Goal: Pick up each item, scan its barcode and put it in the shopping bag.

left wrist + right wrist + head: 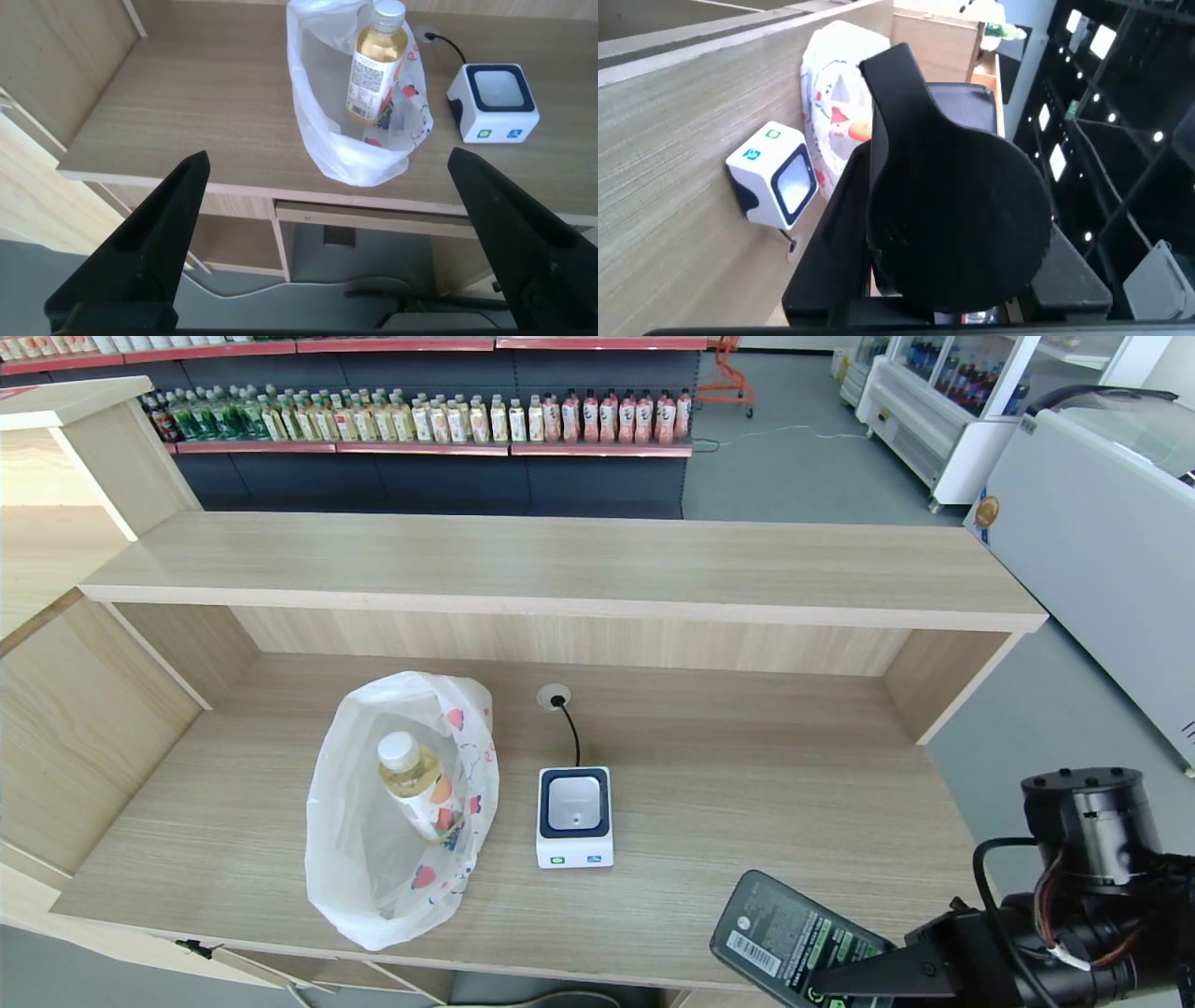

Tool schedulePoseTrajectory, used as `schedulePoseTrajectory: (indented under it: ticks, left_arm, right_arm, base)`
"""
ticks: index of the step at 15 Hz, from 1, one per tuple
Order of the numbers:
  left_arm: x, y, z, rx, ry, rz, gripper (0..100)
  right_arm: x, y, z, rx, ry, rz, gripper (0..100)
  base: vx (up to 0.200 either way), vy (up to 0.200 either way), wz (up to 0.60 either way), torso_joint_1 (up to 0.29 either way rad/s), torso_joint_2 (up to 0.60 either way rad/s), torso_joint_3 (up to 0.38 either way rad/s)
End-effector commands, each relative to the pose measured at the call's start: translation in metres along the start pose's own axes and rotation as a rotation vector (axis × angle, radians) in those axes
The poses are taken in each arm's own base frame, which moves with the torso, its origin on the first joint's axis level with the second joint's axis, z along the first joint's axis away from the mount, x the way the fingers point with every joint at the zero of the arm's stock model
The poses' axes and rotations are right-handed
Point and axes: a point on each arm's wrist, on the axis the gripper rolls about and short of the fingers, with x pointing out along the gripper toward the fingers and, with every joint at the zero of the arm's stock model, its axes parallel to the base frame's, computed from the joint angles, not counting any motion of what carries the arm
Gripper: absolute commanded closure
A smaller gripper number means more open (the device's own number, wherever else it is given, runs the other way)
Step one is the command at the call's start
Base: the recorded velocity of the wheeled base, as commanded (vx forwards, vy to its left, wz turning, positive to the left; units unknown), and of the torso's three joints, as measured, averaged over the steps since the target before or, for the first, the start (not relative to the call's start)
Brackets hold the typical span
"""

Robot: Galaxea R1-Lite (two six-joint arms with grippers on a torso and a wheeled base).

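Grasping a dark packet [789, 933] in the right end effector [829, 983], barcode [752, 953] up, apparently readying it for the scanner [574, 815].

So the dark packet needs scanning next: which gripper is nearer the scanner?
Right, it seems. The right gripper, shut on the dark packet, is at the counter's front edge, right of the scanner. The left gripper hangs open before the counter, on the shopping bag's side.

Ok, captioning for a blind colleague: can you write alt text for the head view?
The right gripper holds a dark package, barcode side up, over the near right edge of the counter. To its left stand a white scanner and a shopping bag with a bottle inside.
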Motion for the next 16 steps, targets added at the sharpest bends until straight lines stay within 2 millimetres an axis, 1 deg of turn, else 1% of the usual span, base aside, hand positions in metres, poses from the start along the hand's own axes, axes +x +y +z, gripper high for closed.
schedulePoseTrajectory:
  ticks: [1, 5, 8, 9, 11, 12, 13, 16]
  left_arm:
    - [0.0, 0.0, 0.0, 0.0, 0.0, 0.0, 0]
    - [0.0, 0.0, 0.0, 0.0, 0.0, 0.0, 0]
    - [0.0, 0.0, 0.0, 0.0, 0.0, 0.0, 0]
    - [0.0, 0.0, 0.0, 0.0, 0.0, 0.0, 0]
    - [0.0, 0.0, 0.0, 0.0, 0.0, 0.0, 0]
    - [0.0, 0.0, 0.0, 0.0, 0.0, 0.0, 0]
    - [0.0, 0.0, 0.0, 0.0, 0.0, 0.0, 0]
    - [0.0, 0.0, 0.0, 0.0, 0.001, 0.0, 0]
  right_arm:
    - [0.006, 0.003, 0.0, 0.001, -0.026, -0.007, 100]
    - [0.008, -0.005, -0.013, -0.111, 0.016, -0.038, 100]
    - [0.009, -0.009, -0.017, -0.175, 0.036, -0.057, 100]
    - [0.016, -0.013, -0.018, -0.214, 0.023, -0.083, 100]
    - [0.039, -0.011, -0.015, -0.219, -0.049, -0.125, 100]
    - [0.047, -0.013, -0.016, -0.232, -0.073, -0.143, 100]
    - [0.052, -0.014, -0.016, -0.236, -0.088, -0.153, 100]
    - [0.054, -0.01, -0.015, -0.228, -0.094, -0.149, 100]
  base:
    - [0.0, 0.0, 0.0, 0.0, 0.0, 0.0]
    - [0.0, 0.0, 0.0, 0.0, 0.0, 0.0]
    - [0.0, 0.0, 0.0, 0.0, 0.0, 0.0]
    - [0.0, 0.0, 0.0, 0.0, 0.0, 0.0]
    - [0.0, 0.0, 0.0, 0.0, 0.0, 0.0]
    - [0.0, 0.0, 0.0, 0.0, 0.0, 0.0]
    - [0.0, 0.0, 0.0, 0.0, 0.0, 0.0]
    - [0.0, 0.0, 0.0, 0.0, 0.0, 0.0]
